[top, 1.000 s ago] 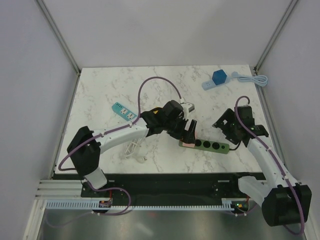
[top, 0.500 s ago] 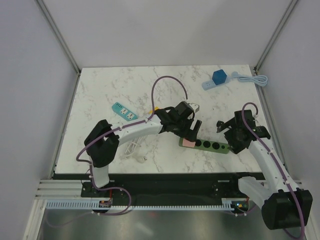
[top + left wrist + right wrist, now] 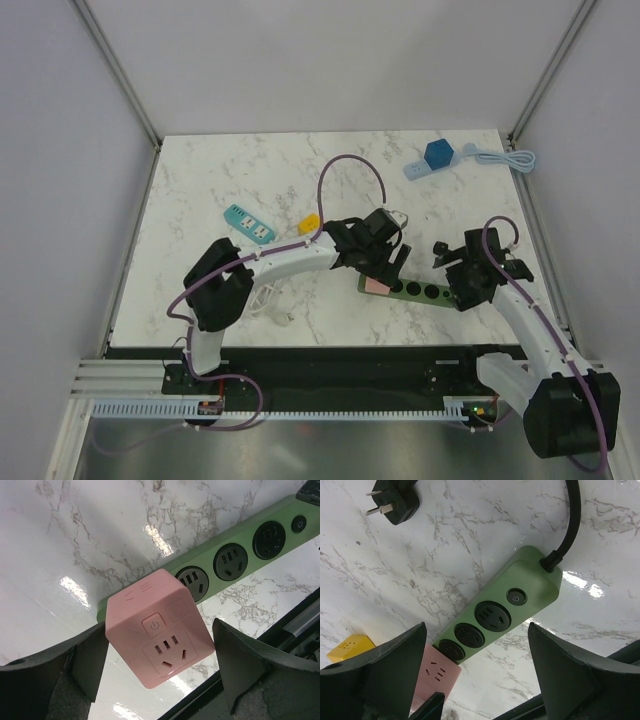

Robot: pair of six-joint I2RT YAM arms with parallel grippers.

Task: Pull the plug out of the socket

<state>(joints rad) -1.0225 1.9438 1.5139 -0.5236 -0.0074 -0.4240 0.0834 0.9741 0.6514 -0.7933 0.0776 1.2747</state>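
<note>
plug [image 3: 157, 645] pink | socket strip [image 3: 532, 577] green | table [image 3: 470, 520] white, grey-veined marble

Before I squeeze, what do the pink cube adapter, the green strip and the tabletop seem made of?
Pink cube adapter: moulded plastic, matte, even colour, rounded edges. Green strip: likely plastic too, satin, faint sheen. Tabletop: glossy marble-look surface, lamp glare; real stone or laminate, cannot tell.

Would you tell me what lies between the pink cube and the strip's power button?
Three empty sockets on the green strip, per the left wrist view.
</note>
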